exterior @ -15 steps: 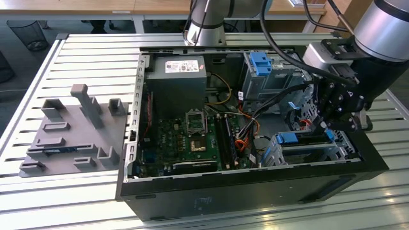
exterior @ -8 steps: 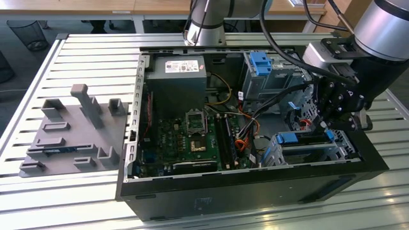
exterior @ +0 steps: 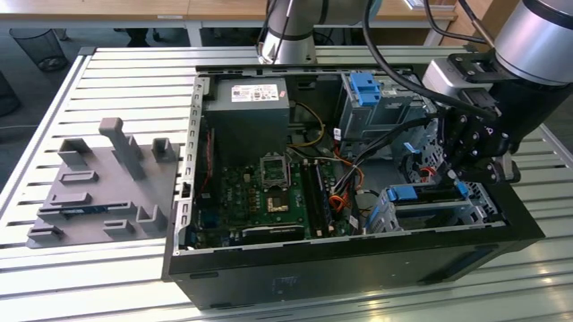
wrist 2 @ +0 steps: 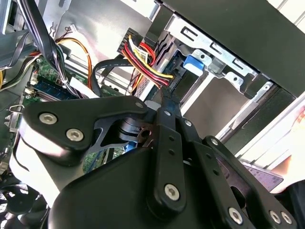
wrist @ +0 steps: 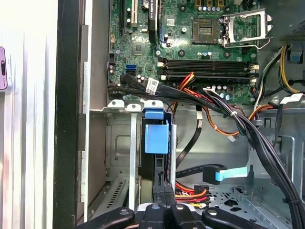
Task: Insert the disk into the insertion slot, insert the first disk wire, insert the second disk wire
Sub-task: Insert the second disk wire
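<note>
The tool [exterior: 465,176] hangs inside the open computer case [exterior: 358,268], at the exterior view's right, directly over the insertion slot [exterior: 439,211]. In the first wrist view its black fingertips [wrist: 164,193] are pressed together just beside the rear end of the disk [wrist: 156,138], at the bundle of red and yellow wires [wrist: 190,191]; they look clenched on a black connector there, though what exactly they grip is hard to tell.

From the exterior view's left: a grey fixture plate [exterior: 103,194] with upright blocks lies on the slatted surface [exterior: 134,74]. Next comes the case, with the power supply [exterior: 246,117] above the green motherboard [exterior: 268,194]. Farther right stands the tall grey bay with its blue latch [exterior: 367,87]. At the right end the disk sits inside the slot, its blue caddy edge [exterior: 421,193] showing at the cage mouth.
</note>
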`<state>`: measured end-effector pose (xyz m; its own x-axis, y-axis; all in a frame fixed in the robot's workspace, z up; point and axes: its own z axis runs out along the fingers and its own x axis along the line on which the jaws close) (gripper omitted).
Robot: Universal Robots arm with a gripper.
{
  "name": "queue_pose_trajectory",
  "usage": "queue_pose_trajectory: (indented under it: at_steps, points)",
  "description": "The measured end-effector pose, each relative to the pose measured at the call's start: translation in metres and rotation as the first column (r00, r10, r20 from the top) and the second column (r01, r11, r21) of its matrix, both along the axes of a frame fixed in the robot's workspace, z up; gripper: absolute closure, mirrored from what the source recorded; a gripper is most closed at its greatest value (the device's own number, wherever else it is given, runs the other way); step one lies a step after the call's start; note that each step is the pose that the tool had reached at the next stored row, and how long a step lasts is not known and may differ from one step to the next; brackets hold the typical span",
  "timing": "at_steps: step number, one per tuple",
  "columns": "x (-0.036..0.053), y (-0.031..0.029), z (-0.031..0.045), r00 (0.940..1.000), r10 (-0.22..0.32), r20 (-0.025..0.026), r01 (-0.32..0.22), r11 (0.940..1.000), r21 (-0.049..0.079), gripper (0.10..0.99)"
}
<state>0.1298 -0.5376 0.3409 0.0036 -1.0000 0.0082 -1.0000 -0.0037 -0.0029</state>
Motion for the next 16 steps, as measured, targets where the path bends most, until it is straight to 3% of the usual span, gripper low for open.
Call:
queue_pose_trajectory:
  at_steps: [8, 16]
  points:
    - [-0.0050, 0.0011, 0.0028, 1.0000, 0.000, -0.0001, 0.000, 1.0000, 0.000, 0.980]
    - [-0.0062, 0.0156, 0.0098, 1.0000, 0.000, -0.0009, 0.000, 1.0000, 0.000, 0.980]
